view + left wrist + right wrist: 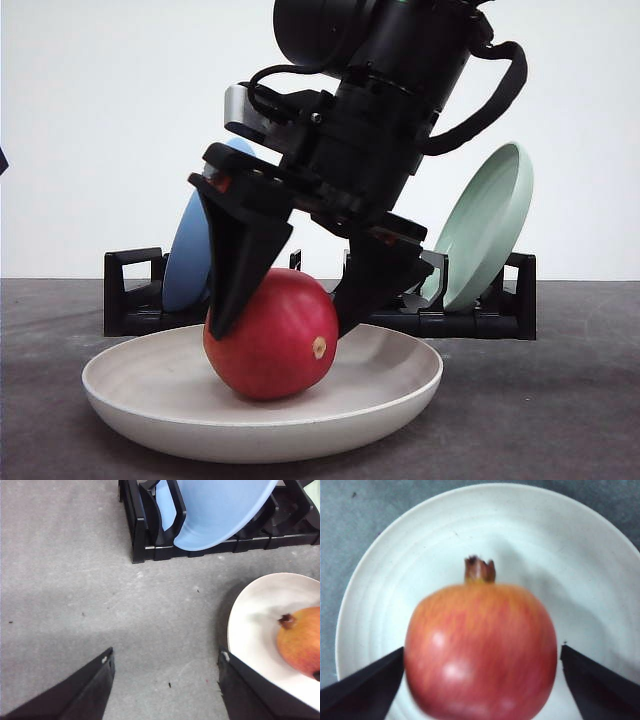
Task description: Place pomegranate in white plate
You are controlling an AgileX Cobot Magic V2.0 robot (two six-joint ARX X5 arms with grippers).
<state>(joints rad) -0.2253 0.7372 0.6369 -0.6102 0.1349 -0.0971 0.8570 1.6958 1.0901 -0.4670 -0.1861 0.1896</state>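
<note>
The red pomegranate (275, 350) rests on the floor of the white plate (400, 385), near the front of the table, its tan stem nub facing the camera. My right gripper (278, 330) reaches down from above and straddles the fruit. One finger (235, 270) lies against the fruit's left side. In the right wrist view the pomegranate (480, 650) sits between the fingertips (365, 690) with a thin gap on one side, so the right gripper (482, 652) is open. My left gripper (165, 680) hangs open over bare table beside the white plate (250, 610), the pomegranate (302, 640) at the view's edge.
Behind the white plate, a black dish rack (130, 300) holds a blue plate (185, 260) on edge at the left and a pale green plate (485, 225) at the right. The left wrist view shows the blue plate (220, 510) in the rack (140, 530). Grey tabletop surrounds the plate.
</note>
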